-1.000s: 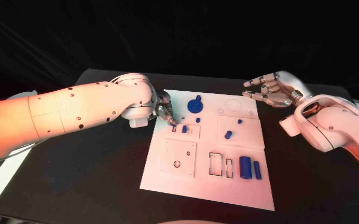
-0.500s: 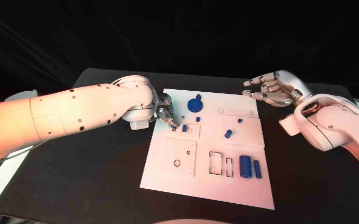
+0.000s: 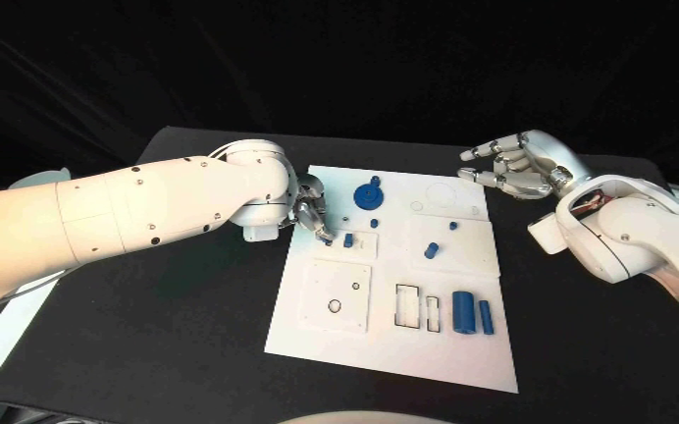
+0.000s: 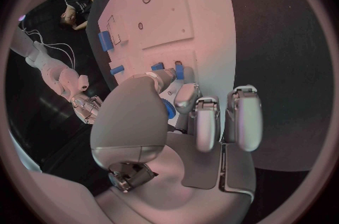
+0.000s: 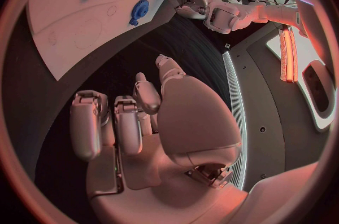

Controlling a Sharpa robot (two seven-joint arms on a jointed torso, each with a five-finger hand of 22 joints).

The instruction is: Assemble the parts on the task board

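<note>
**Left hand working a small peg at the board's edge, right hand parked**

So the left hand [image 3: 309,210] is down at the far-left side of the board [image 3: 354,341], fingers bunched over a little blue peg [image 3: 348,240] that sits by a small raised square plate. From the wrist camera the fingertips [image 4: 185,95] come right up to that peg, and there's something blue tucked under the thumb too. Honestly can't tell if it's actually pinching a part or just touching one, the palm blocks too much. My guess is it's mid-insert or lining up, since the hand is hovering over the plate.

The right hand [image 3: 516,171] hangs off the board's far right corner, fingers curled loosely and apart, nothing in it. Looks like it's just staying out of the way so the left arm has room.

Rest of the parts are spread out on the board: a gear [image 3: 369,195] near the far edge, a couple of small studs [image 3: 430,249] mid-board, and two bigger cylinders [image 3: 464,314] lying next to the rectangular slots, presumably waiting for their turn. Most of the job looks undone.
</note>
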